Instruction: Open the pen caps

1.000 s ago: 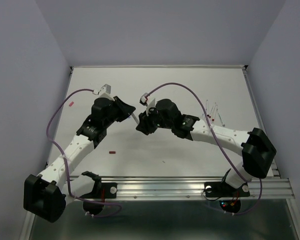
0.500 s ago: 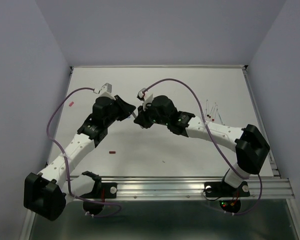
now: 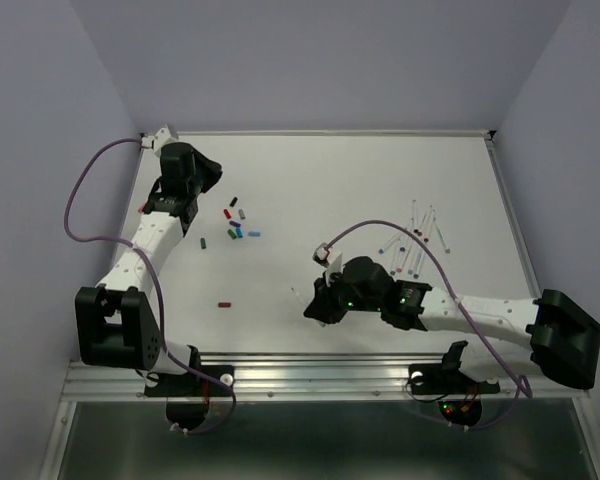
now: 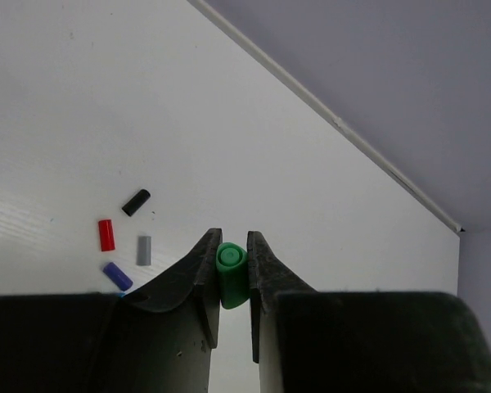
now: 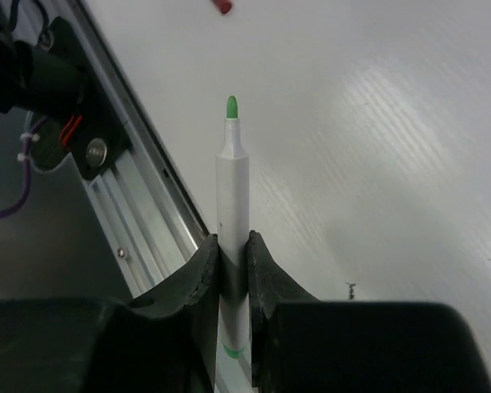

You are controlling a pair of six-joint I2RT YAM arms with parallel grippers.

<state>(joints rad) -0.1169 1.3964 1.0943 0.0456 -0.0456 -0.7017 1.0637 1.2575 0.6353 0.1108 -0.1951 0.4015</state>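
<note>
My left gripper [image 4: 231,237] is shut on a green pen cap [image 4: 231,274], held above the table's back left [image 3: 208,180]. My right gripper [image 5: 233,241] is shut on a thin white pen [image 5: 232,188] whose bare green tip [image 5: 231,106] points toward the table's back left; in the top view this gripper [image 3: 315,305] is low over the near middle of the table. Loose pen caps [image 3: 235,227] lie in a small cluster right of the left gripper: black [image 4: 136,202], red [image 4: 106,235], grey [image 4: 144,250] and blue [image 4: 117,276].
Several white pens [image 3: 420,235] lie at the right of the table. A single red cap [image 3: 141,208] lies near the left edge and a dark red one [image 3: 224,303] near the front left. The aluminium rail [image 5: 131,213] runs along the near edge.
The grippers, together at the table's middle before, have pulled apart. The left went to the back left with the green cap; the right came to the near edge with the pen.
</note>
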